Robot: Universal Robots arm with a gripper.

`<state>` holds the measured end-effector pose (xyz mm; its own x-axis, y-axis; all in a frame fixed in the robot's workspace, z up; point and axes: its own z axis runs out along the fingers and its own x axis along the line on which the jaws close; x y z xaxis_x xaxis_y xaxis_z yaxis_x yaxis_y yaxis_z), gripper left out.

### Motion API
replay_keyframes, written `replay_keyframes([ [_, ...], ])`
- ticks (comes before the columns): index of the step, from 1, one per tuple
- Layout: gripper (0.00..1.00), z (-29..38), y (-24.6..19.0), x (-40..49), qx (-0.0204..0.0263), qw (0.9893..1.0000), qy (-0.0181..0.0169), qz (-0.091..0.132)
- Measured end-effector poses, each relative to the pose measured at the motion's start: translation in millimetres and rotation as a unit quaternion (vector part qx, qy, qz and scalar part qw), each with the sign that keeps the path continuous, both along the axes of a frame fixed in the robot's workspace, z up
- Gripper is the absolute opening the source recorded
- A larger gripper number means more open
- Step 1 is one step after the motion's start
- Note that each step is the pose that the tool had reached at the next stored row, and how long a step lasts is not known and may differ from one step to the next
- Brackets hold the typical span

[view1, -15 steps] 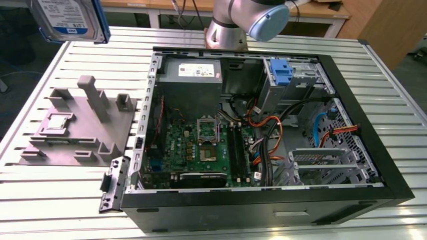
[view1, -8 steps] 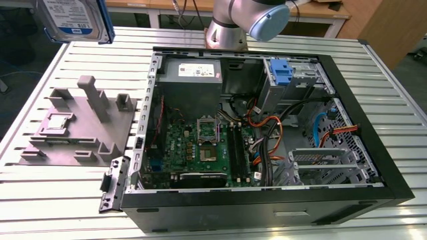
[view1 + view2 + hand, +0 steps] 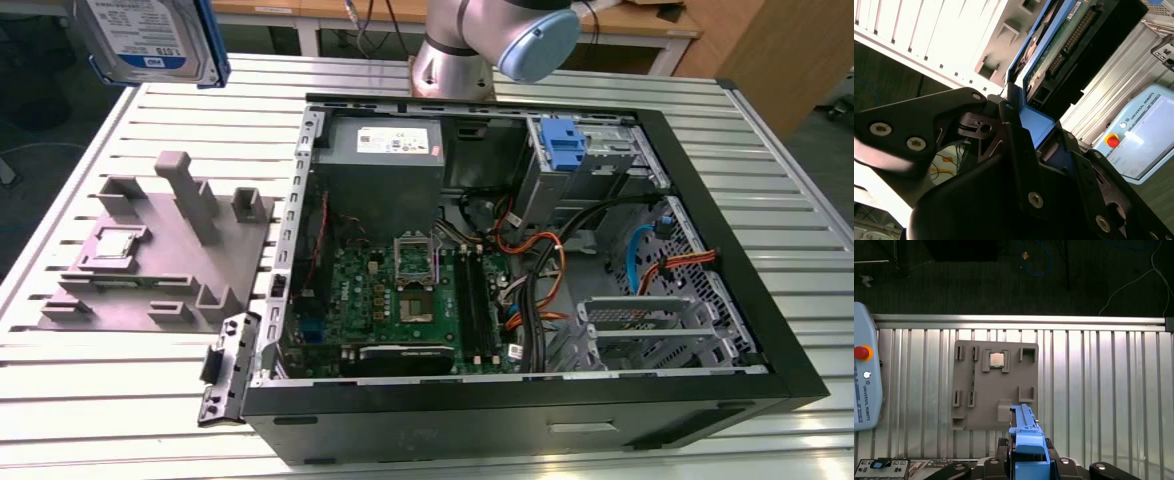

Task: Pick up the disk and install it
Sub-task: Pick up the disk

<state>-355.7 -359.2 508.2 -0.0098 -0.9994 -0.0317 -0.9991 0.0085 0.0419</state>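
High above the table's far corner, at the exterior view's left, hangs the disk (image 3: 150,40), a silver-grey drive with a white-and-blue label and blue rails. In the second wrist view my gripper (image 3: 1036,122) is shut on the disk's blue rail, and the disk (image 3: 1064,40) shows its green circuit board. The first wrist view looks down along the blue edge of the disk (image 3: 1025,427), clamped in the gripper (image 3: 1026,452) over the grey fixture plate (image 3: 996,385).
An open computer case (image 3: 507,400) lies on the slatted table, with a motherboard, cables and a drive bay holding a blue latch (image 3: 567,150). The grey fixture plate (image 3: 160,250) carries a small chip (image 3: 997,359). A teach pendant (image 3: 864,375) lies at the table's edge.
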Motion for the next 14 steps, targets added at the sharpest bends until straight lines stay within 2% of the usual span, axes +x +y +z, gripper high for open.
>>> replay_keyframes([
  [5,0.37,0.0,0.0,7.8,0.0000,1.0000,0.0000,0.000],
  [6,0.37,0.0,0.0,11.7,0.0000,1.0000,0.0000,0.000],
  [14,0.37,0.0,-1.2,13.0,-0.0003,1.0000,0.0000,0.000],
])
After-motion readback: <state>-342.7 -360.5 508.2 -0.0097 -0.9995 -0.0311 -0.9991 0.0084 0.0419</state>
